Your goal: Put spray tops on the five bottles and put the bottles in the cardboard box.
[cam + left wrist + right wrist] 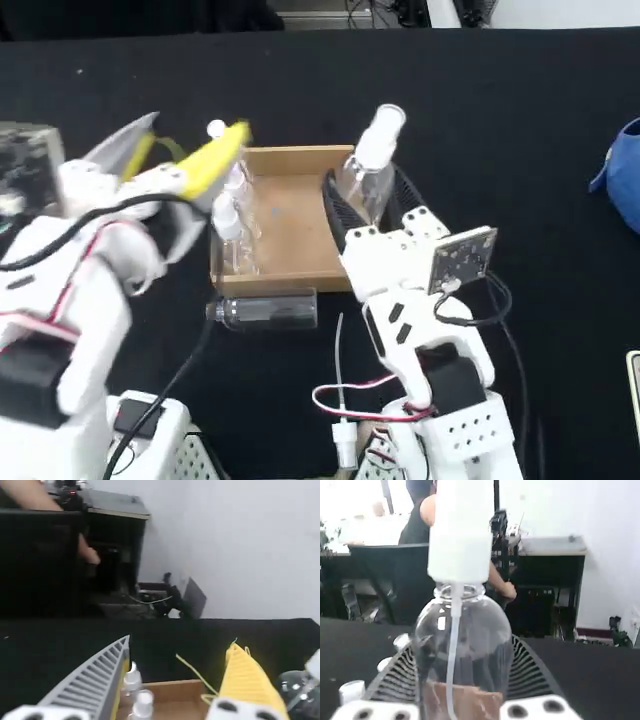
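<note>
My right gripper point(365, 185) is shut on a clear bottle point(368, 172) with a white spray top point(460, 535), held upright over the right edge of the cardboard box point(295, 228). In the right wrist view its black fingers point(532, 675) flank the bottle point(465, 650). My left gripper point(195, 130), with one grey and one yellow finger, hangs open and empty above the box's left side. Below it capped bottles point(235, 235) stand in the box, their spray tops point(134, 679) between the fingers. Another clear bottle point(265, 308) with no spray top lies in front of the box. A loose spray top point(342, 432) lies by the right arm's base.
A blue object point(622, 180) sits at the table's right edge. Red and black cables point(350, 400) trail around the right arm's base. The black tabletop stretches behind and to the right of the box.
</note>
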Controlling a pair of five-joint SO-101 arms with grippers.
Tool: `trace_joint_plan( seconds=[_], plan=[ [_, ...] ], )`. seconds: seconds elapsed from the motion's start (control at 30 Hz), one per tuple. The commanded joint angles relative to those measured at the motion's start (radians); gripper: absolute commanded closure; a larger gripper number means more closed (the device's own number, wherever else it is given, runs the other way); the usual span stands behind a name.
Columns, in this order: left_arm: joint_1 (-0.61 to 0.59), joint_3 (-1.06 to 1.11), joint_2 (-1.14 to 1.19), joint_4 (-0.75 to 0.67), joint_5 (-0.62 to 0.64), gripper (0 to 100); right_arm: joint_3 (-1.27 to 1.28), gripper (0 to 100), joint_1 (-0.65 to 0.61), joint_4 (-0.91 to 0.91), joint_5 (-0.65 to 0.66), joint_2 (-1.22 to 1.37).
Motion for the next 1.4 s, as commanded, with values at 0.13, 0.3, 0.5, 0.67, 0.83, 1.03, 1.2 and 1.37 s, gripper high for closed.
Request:
trace_joint_plan(
  seconds=[0.13, 0.3, 0.5, 0.67, 0.83, 1.03, 1.2, 1.37],
  plan=[
    [-0.363, 0.202, -0.242, 0.086, 0.011, 82, -0.045, 98.8, 0.031, -0.288, -0.003, 0.377],
    [-0.447, 0.453, -0.348, -0.029, 0.011, 82, -0.061, 98.7, 0.031, -0.520, 0.002, 0.638],
    [-0.498, 0.730, -0.373, -0.245, 0.012, 82, -0.067, 98.6, 0.023, -0.707, 0.002, 0.858],
    [-0.498, 0.903, -0.374, -0.379, 0.012, 82, -0.084, 98.8, 0.015, -0.884, 0.003, 1.021],
    [-0.498, 0.989, -0.374, -0.473, 0.014, 82, -0.081, 98.8, 0.020, -1.108, 0.003, 1.202],
    [-0.470, 0.995, -0.374, -0.471, 0.014, 82, -0.113, 98.8, 0.020, -1.318, 0.003, 1.402],
    [-0.427, 1.001, -0.374, -0.470, 0.012, 82, -0.176, 98.8, 0.020, -1.412, 0.003, 1.541],
    [-0.430, 1.003, -0.374, -0.470, 0.012, 82, -0.234, 98.8, 0.020, -1.507, 0.003, 1.673]
  ],
)
